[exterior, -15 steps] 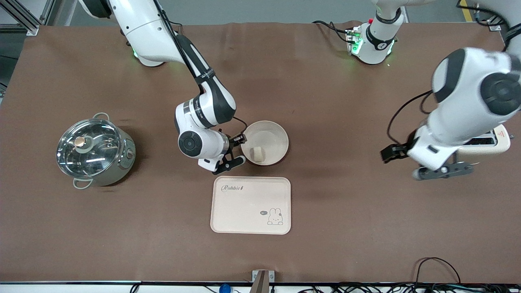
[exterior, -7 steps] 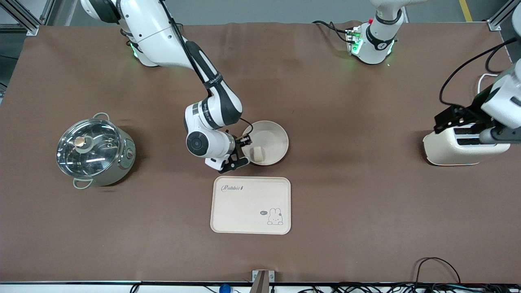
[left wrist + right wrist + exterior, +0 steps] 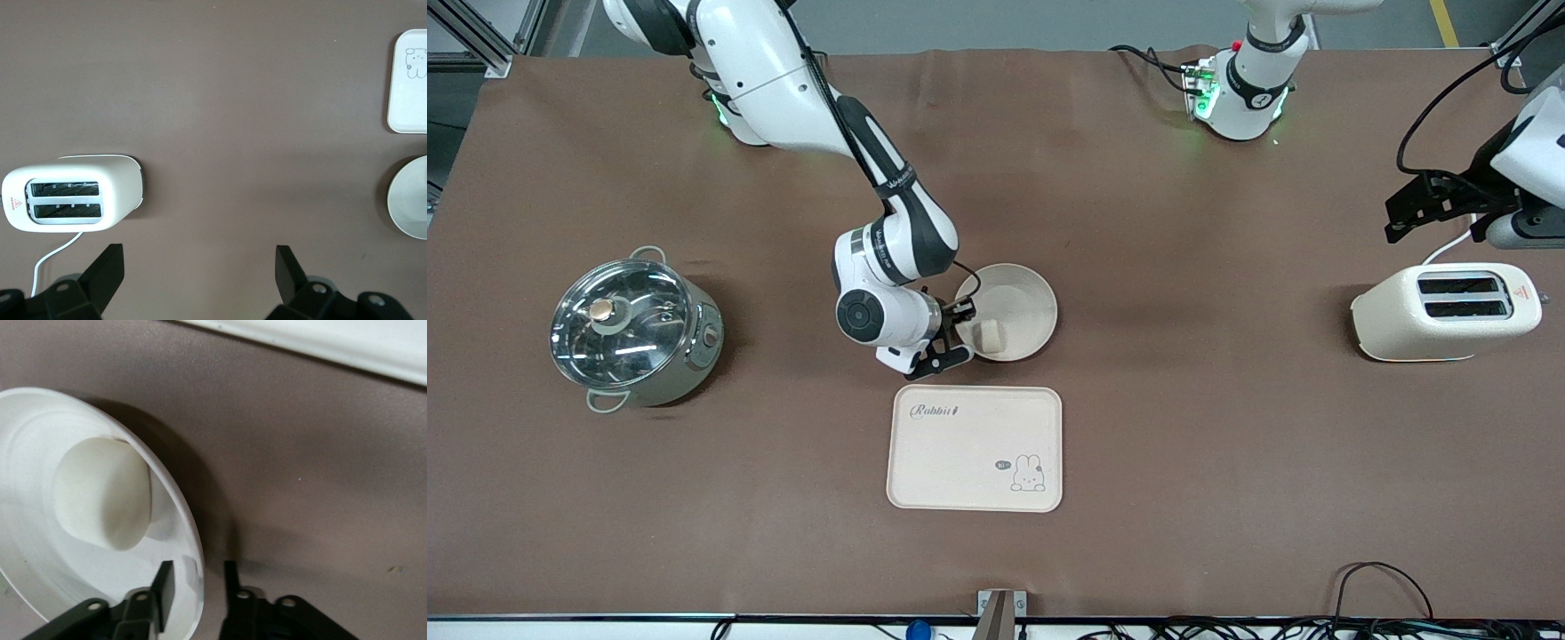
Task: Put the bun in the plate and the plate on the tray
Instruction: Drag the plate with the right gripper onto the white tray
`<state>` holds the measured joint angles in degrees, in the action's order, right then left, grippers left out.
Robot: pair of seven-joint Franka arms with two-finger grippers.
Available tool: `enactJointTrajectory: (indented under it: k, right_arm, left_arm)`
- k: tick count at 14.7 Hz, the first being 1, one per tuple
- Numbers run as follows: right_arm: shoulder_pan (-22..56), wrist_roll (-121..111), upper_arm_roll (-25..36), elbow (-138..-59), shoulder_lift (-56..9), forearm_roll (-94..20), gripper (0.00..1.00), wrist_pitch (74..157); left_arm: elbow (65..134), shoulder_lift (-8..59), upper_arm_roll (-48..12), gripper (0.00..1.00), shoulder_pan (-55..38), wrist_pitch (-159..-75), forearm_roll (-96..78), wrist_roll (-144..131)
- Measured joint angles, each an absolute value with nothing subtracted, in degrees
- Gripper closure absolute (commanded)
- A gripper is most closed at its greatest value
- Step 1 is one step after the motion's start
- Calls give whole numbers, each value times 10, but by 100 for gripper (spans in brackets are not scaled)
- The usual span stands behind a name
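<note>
Now, by parts:
Bun (image 3: 990, 335): lies in the plate (image 3: 1021, 307), against its rim on the right arm's side
Plate: on the table; just farther from the front camera than the tray (image 3: 975, 447); apart from it
Right gripper (image 3: 953, 332): straddles the plate's rim, one finger (image 3: 163, 585) inside, one outside; whether they pinch it I cannot tell
Left gripper (image 3: 199, 270): waits, spread wide, above the table near the toaster (image 3: 1447, 311)
</note>
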<state>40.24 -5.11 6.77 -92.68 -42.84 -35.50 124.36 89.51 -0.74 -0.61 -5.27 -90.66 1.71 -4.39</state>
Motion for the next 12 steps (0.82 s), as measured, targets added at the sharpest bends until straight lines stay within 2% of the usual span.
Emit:
enactJointTrajectory:
  k: [1,6,12]
  right_arm:
    - [402,-51,68,-927,-428,-356,82,1245]
    - [402,-51,70,-927,-428,-357,88,1247]
    - [401,-51,75,-927,-428,-359,91,1247]
  left_arm:
    - [894,-6,-6,0,-53,-909,17,-44]
    - [885,6,0,0,-43,-910,17,-43]
    - [884,16,6,0,-13,-911,13,47]
